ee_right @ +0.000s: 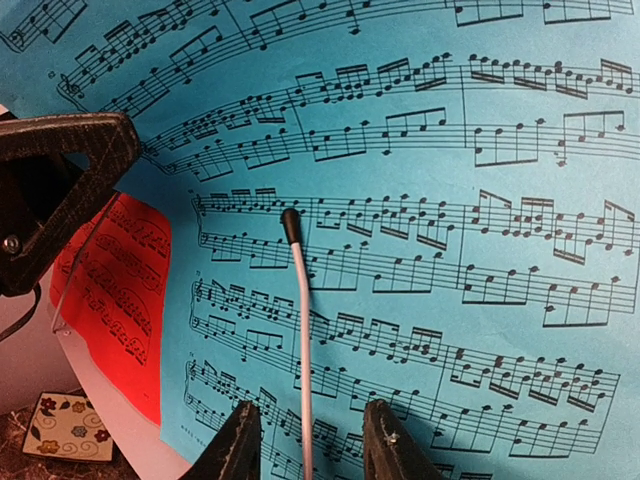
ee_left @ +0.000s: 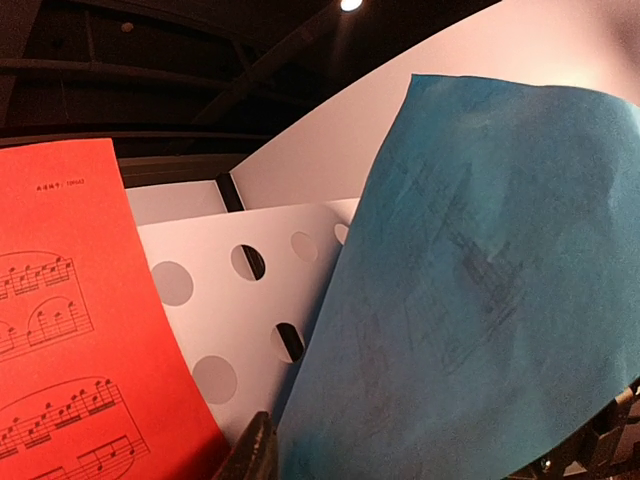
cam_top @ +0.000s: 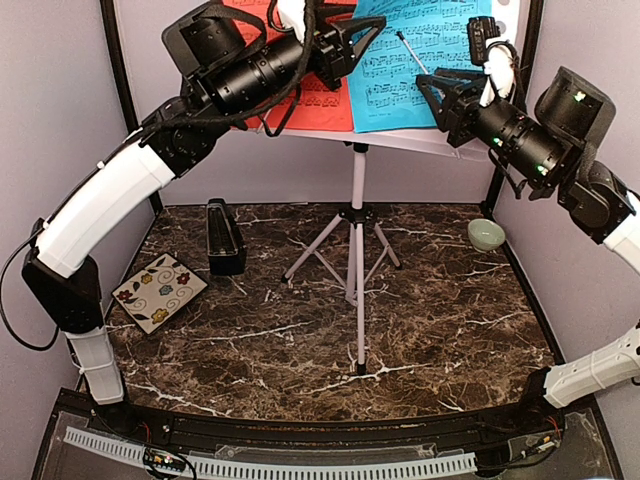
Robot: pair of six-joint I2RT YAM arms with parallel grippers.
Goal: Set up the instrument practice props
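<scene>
The white perforated music stand [cam_top: 357, 215] stands mid-table on tripod legs, its desk [ee_left: 235, 300] carrying a red sheet [cam_top: 320, 100] and a blue sheet [cam_top: 415, 65] of printed music. My left gripper [cam_top: 362, 38] is up at the gap between the sheets. In the left wrist view the blue sheet [ee_left: 470, 300] curls across the left gripper [ee_left: 320, 462]; one finger [ee_left: 255, 452] shows well off centre, so the jaws stand open. My right gripper [ee_right: 312, 440] is open in front of the blue sheet [ee_right: 420, 200], straddling the stand's thin white retaining rod [ee_right: 303, 330] without touching it. The black metronome [cam_top: 225, 238] sits at the back left.
A square floral tile [cam_top: 158, 292] lies at the table's left edge and a small pale green bowl [cam_top: 486, 235] at the back right. Grey walls close in both sides. The tripod legs spread across the middle of the dark marble table [cam_top: 450, 330].
</scene>
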